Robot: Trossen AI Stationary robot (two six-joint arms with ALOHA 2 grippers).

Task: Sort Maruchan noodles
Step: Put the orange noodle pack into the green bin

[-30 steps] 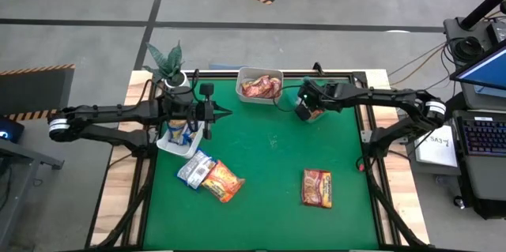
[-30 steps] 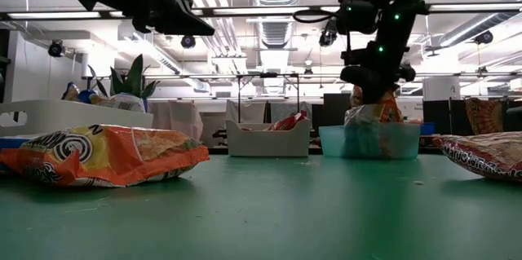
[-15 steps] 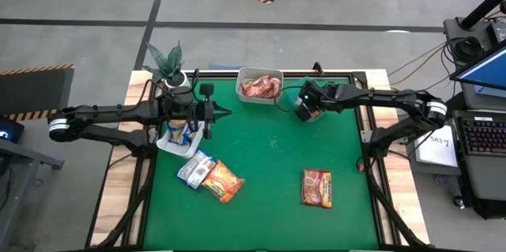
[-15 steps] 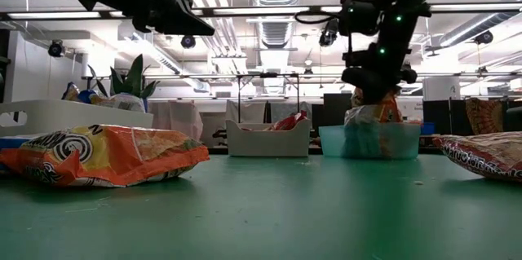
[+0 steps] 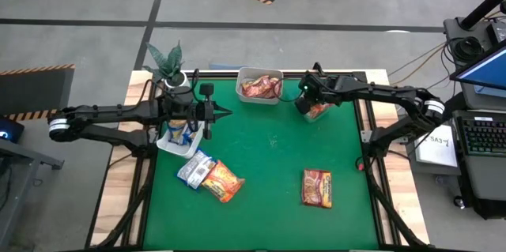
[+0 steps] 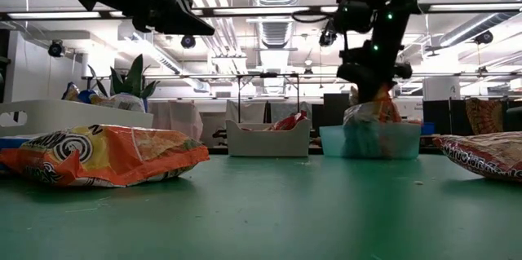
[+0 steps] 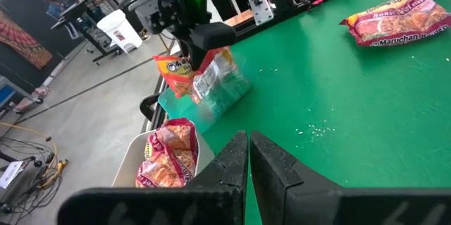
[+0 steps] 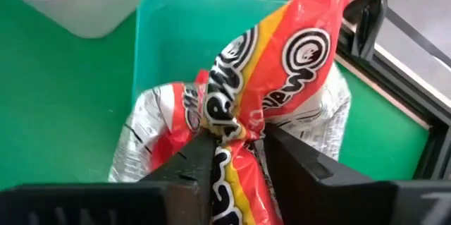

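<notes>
- The right gripper [image 8: 236,156] pinches an orange noodle packet [image 8: 282,63] narrowly; the teal tub [image 8: 176,34] is just below it
- The left gripper [image 7: 248,156] is closed, empty; a white tub [image 5: 168,146] is under it

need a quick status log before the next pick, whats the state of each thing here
right gripper: over the teal tub, pinching an orange packet
left gripper: shut, empty, above the table
white tub: holds blue-and-white and yellowish packets
red packet: flat on the mat
orange packet on the mat: lying loose
</notes>
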